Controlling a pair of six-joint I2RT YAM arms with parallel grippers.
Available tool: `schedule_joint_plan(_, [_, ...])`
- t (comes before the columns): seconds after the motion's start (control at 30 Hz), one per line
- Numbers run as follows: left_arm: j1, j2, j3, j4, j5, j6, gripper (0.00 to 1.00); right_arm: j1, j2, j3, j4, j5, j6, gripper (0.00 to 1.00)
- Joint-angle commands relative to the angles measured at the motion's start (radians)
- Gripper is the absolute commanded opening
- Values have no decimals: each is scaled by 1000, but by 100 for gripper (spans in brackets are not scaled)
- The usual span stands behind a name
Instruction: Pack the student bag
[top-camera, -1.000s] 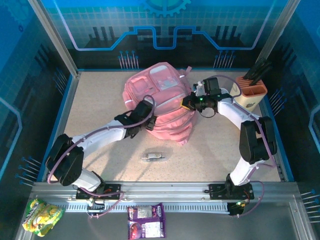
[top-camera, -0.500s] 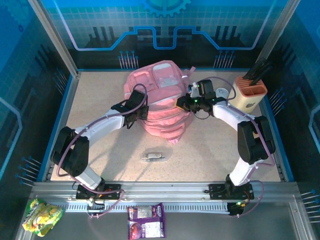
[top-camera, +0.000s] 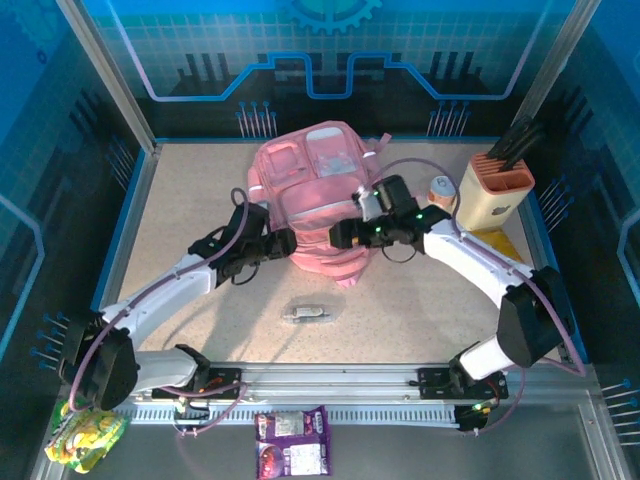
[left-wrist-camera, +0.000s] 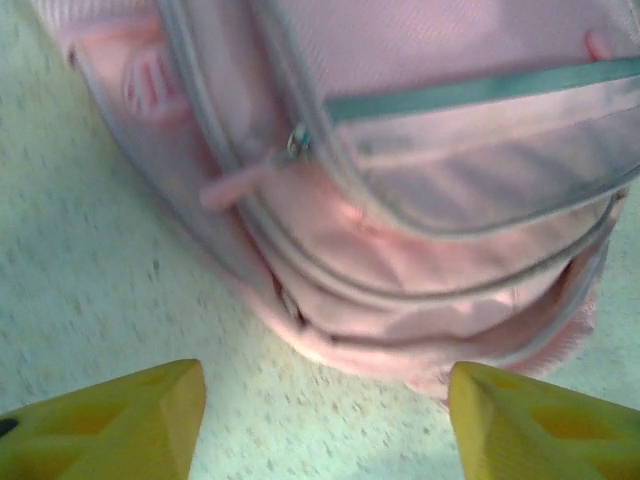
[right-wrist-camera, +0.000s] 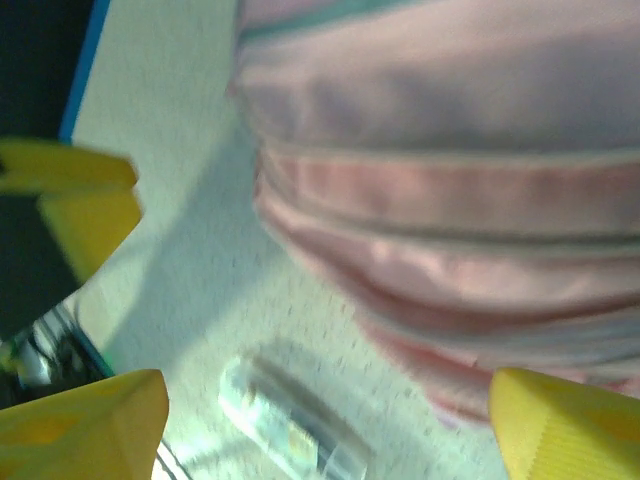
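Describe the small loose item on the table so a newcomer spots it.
Find the pink student bag at the back of the speckled table. In front of it lies a small clear-wrapped packet, flat and alone. Unlike the purple snack pack, it is greyish.

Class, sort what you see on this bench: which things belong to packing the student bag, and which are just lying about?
Belongs to the job: student bag; probably the small clear packet on the table in front of it.
Likely just lying about: beige utensil holder; yellow-green snack packet; purple snack packet.
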Motion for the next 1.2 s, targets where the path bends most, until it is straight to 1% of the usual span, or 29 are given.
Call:
schedule_joint_plan(0.0, [-14,-65,-50,-6,35,-157,72,114,-16,9,-217,106,-179,90])
schedule_joint_plan(0.03, [-15,-84,-65,-10,29,-169,74,152,-19,4,-240,131,-199,92])
schedule_joint_plan(0.1, [-17,-125,-92,-23,29,-182,82,244,-21,-19,-264,205,-242,98])
schedule_joint_plan(0.13, [-17,-143,-97,-45,16,-193,85,284,-20,-30,-265,224,-260,100])
schedule_joint_plan(0.2, [-15,-185,-127,-68,6,-206,91,347,-4,-60,-250,248,-288,100])
schedule_joint_plan(0.3, [-14,-242,-172,-66,-5,-235,99,408,41,-78,-222,265,-302,100])
schedule_joint_plan(0.43, [-14,-312,-181,-137,-60,-254,99,461,117,-63,-200,293,-305,100])
schedule_joint_plan(0.5, [-13,-348,-208,-134,-71,-267,99,480,149,-62,-173,335,-308,100])
schedule_joint_plan(0.57, [-7,-369,-219,-144,-70,-270,99,488,178,-65,-139,336,-313,100])
schedule_joint_plan(0.67, [-5,-394,-190,-230,-129,-279,99,511,240,-29,-149,373,-321,100])
schedule_joint_plan(0.77, [-4,-419,-200,-243,-162,-290,99,516,283,-9,-134,424,-328,100])
schedule_joint_plan(0.87, [-2,-436,-208,-256,-168,-311,99,516,313,10,-140,472,-326,100])
schedule_joint_plan(0.97, [-2,-454,-212,-267,-176,-318,99,517,320,21,-129,481,-332,100])
schedule_joint_plan(1.07, [-2,-463,-232,-232,-176,-323,99,516,339,37,-118,499,-341,100])
schedule_joint_plan(1.17, [0,-452,-222,-228,-165,-317,99,515,358,63,-119,486,-345,100])
